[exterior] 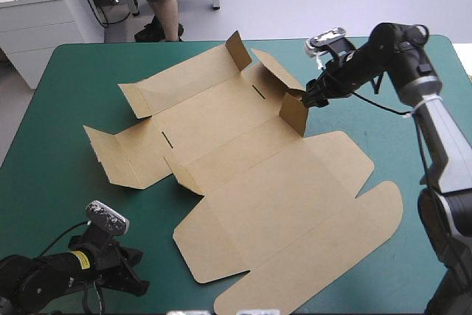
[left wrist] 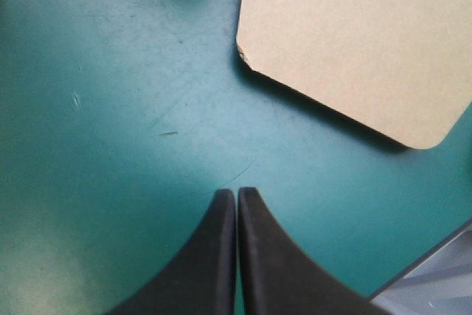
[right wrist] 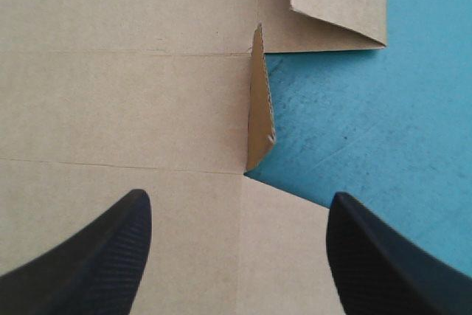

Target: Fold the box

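The right tool is spreading wide with nothing in it, hanging toward the counter's far right. A small raised flap is standing just ahead, in line with the gap between its fingers. The left tool is pressing shut on nothing above the counter's near-left corner. The brown box is lying mostly flat across the counter's middle, its long axis running from the counter's far left to its near right, with the rounded lid end pointing near-right.

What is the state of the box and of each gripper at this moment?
box: spread out, mostly flat, some flaps standing up.
left gripper: shut, empty, beside the box.
right gripper: open, empty, over the box's edge.
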You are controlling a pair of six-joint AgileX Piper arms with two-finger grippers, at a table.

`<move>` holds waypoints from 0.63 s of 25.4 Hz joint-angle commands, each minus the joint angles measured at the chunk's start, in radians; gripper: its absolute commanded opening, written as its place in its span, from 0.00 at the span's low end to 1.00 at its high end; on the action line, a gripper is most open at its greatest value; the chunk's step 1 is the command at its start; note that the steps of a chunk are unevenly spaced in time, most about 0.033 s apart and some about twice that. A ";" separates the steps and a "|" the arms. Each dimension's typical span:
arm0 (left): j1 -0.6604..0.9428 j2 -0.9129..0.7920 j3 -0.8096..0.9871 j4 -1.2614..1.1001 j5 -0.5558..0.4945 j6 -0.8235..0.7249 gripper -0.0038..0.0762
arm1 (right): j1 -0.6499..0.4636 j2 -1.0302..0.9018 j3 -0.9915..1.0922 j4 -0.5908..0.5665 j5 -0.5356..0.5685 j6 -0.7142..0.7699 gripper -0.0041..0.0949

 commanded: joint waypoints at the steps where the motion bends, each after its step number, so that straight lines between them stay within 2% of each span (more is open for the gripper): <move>1: 0.000 -0.001 -0.027 -0.018 -0.039 -0.002 0.04 | 0.040 0.058 -0.083 -0.042 0.005 -0.005 0.67; 7: 0.000 -0.001 -0.027 -0.018 -0.039 -0.002 0.04 | 0.044 0.191 -0.150 -0.012 0.003 -0.021 0.67; 16: 0.000 -0.001 -0.027 -0.018 -0.039 -0.002 0.04 | 0.044 0.261 -0.182 0.027 -0.023 -0.053 0.65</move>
